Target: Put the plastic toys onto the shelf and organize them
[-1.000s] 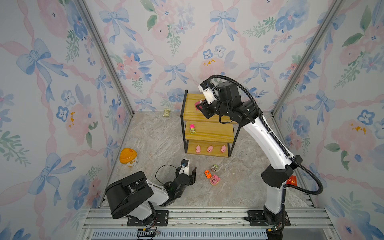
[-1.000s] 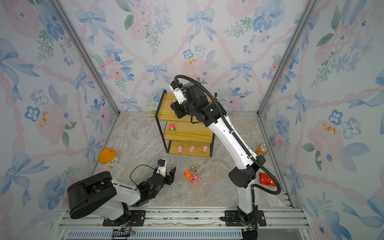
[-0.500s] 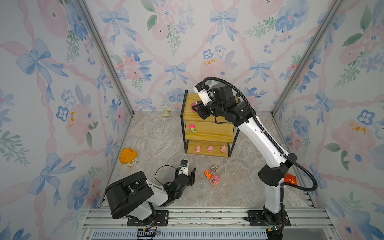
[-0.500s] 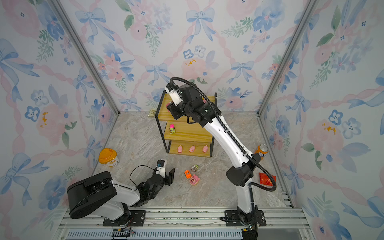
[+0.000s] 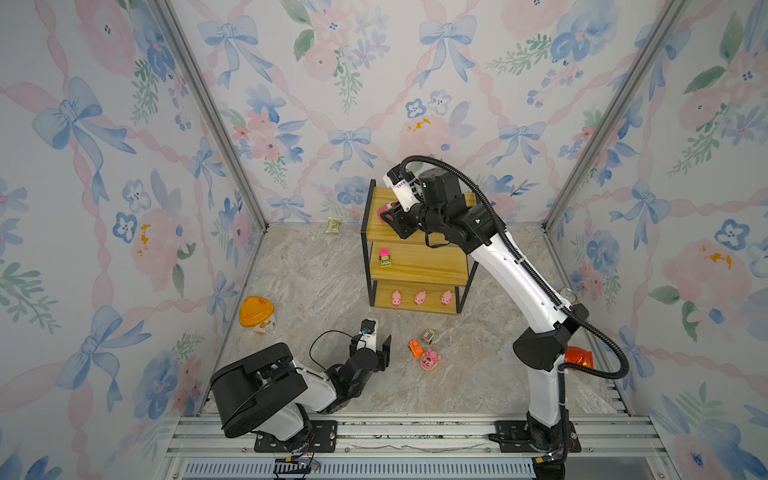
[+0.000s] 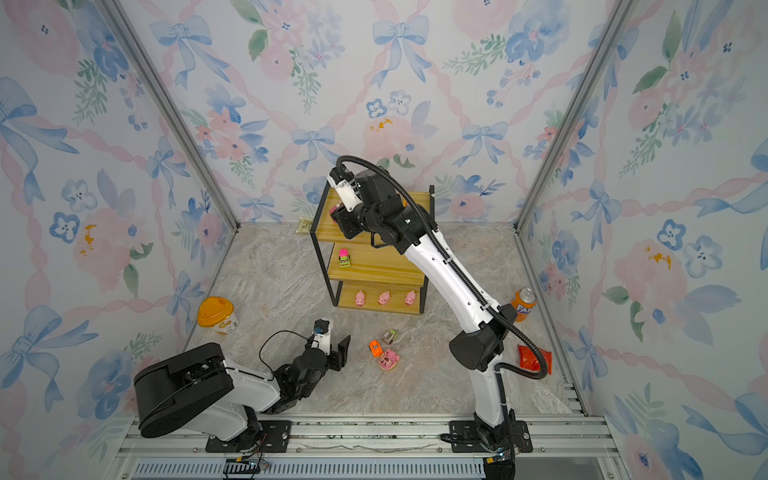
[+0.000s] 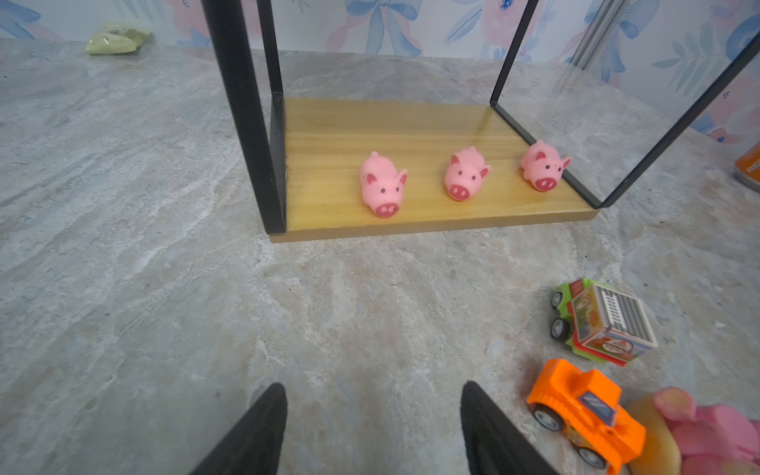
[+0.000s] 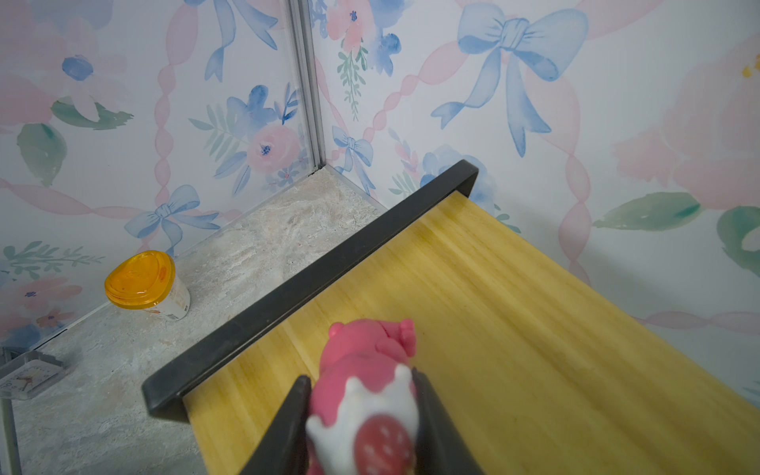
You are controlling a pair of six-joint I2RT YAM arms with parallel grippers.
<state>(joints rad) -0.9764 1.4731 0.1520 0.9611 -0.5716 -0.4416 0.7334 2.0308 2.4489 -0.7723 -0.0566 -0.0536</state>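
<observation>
Since a second ago, the right arm [image 5: 519, 270] has slid toward the left end of the shelf's [image 5: 419, 266] top board, right jaws still clamped on the pink figurine [image 8: 362, 357]. Left jaws haven't budged, gaping empty over the surface [image 7: 164, 288] by the orange car [image 7: 584, 415]; three pigs [image 7: 464, 177] line the bottom board.

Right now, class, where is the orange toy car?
In both top views the orange car lies on the floor in front of the shelf, right of the left arm's fingers, beside the pink figurine.
</observation>
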